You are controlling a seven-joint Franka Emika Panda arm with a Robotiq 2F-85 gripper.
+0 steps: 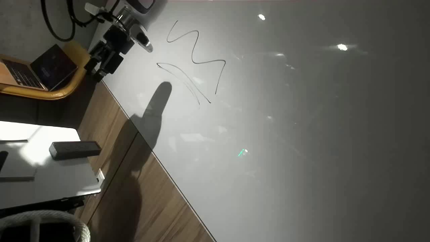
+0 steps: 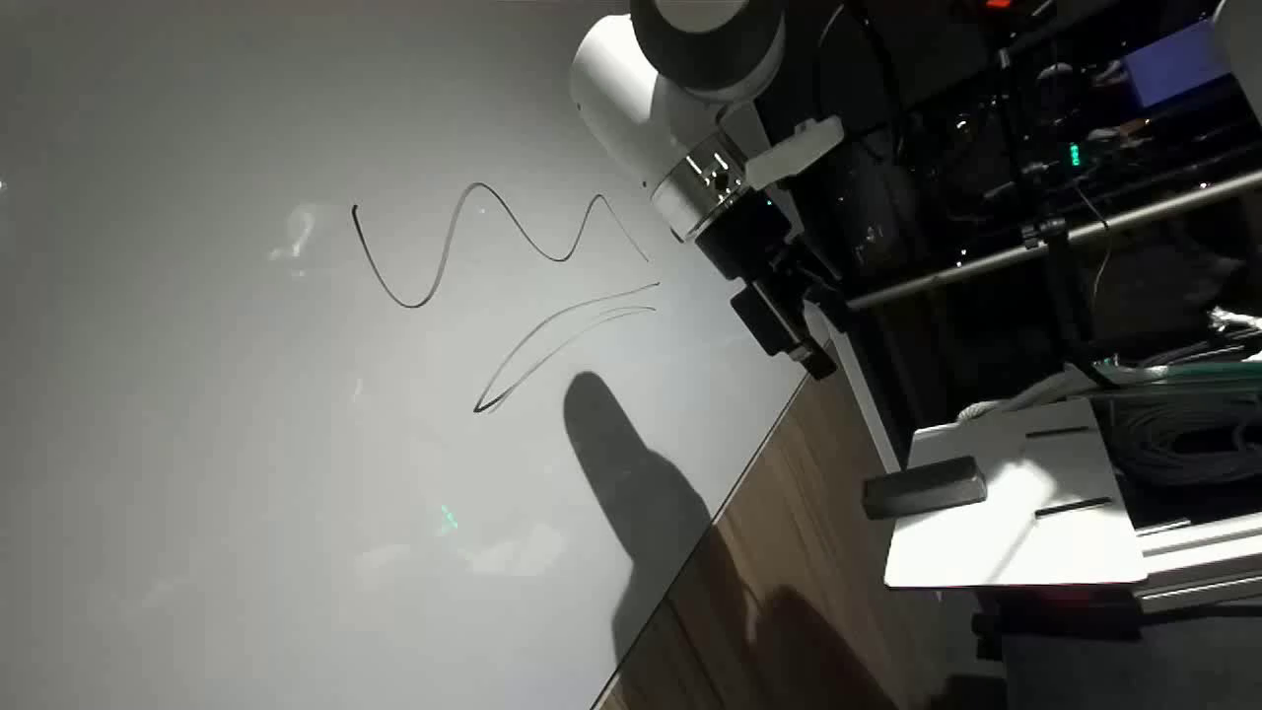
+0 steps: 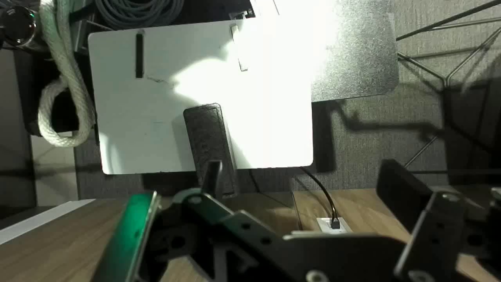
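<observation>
In front of me, a glossy white jointed robot arm (image 2: pixel 616 94) hangs its black two-fingered gripper (image 3: pixel 305 181) near the edge of a large, shiny white writing board (image 1: pixel 302 117). The black fingers (image 3: pixel 403 192) are spread well apart, with hold of nothing. In an exterior view, the dark grey oblong block (image 2: pixel 922 488) sits at about five o'clock from the gripper, apart from it; in the wrist view it lies toward ten o'clock. It rests on a white rectangular slotted plate (image 3: pixel 129 117), one end jutting past the rim. Toward ten o'clock from the block curls a loop of thick off-white rope (image 3: pixel 76 84); toward four o'clock, a white wall socket (image 3: pixel 324 224) with a black plug (image 3: pixel 335 224) shows on the brown wood-grain panel (image 1: pixel 168 208). The board carries a thin black wavy line (image 2: pixel 515 219) and, at nine o'clock from the gripper, a narrow black hooked stroke (image 2: pixel 532 333). An open laptop (image 1: pixel 53 67) sits on a mustard-yellow chair (image 1: pixel 55 94), nine o'clock from the gripper. The light is patchy, so I can't be sure how near the fingertips come to the board.
</observation>
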